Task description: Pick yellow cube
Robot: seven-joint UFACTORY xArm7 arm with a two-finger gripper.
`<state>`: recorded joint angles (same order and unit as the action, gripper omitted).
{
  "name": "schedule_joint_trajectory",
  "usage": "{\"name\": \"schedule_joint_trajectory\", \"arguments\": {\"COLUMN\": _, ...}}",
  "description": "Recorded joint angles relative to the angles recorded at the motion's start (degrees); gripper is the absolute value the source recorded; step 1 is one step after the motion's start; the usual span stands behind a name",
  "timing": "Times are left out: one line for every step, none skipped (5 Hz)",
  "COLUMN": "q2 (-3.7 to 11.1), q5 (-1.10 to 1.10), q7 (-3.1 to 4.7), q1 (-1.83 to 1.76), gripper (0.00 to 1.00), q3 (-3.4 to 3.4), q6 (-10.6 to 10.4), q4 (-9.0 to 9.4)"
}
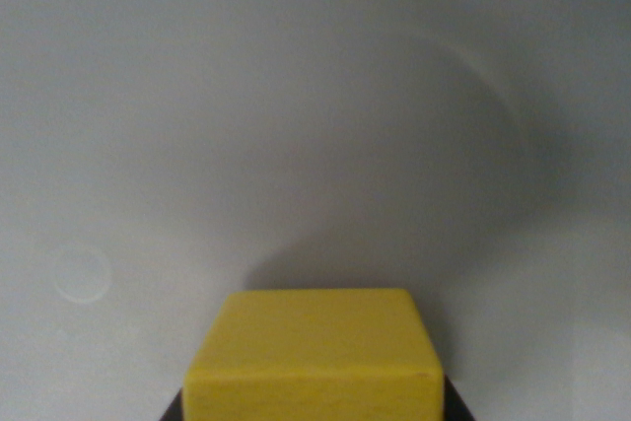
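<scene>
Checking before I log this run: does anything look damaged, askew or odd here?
Nothing stands out. The yellow cube looks intact and square at the wrist view's bottom, on a plain grey surface with soft shadows.

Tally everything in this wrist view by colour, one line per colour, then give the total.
Yellow: 1, the yellow cube at the bottom centre.
White: 1, the plain surface behind it, with a faint round mark on the wrist view's left.
Dark: 1, a dark part just showing beside the cube's lower corners, unclear what.
Total: 3

place cannot be told: the surface behind the yellow cube is plain grey.
</scene>
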<state>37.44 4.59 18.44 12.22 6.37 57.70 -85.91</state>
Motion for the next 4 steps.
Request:
{"name": "schedule_joint_trajectory", "arguments": {"q2": -0.09, "q5": -0.02, "q7": -0.02, "q1": 0.03, "gripper": 1.0, "q3": 0.01, "q6": 0.9, "q4": -0.81}}
{"name": "schedule_joint_trajectory", "arguments": {"q2": -0.09, "q5": -0.02, "q7": -0.02, "q1": 0.03, "gripper": 1.0, "q3": 0.01, "q6": 0.9, "q4": -0.81}}
{"name": "schedule_joint_trajectory", "arguments": {"q2": -0.2, "q5": -0.04, "q7": -0.05, "q1": 0.07, "gripper": 1.0, "q3": 0.03, "q6": 2.1, "q4": -1.89}}
{"name": "schedule_joint_trajectory", "arguments": {"q2": -0.2, "q5": -0.04, "q7": -0.05, "q1": 0.07, "gripper": 1.0, "q3": 0.03, "q6": 2.1, "q4": -1.89}}
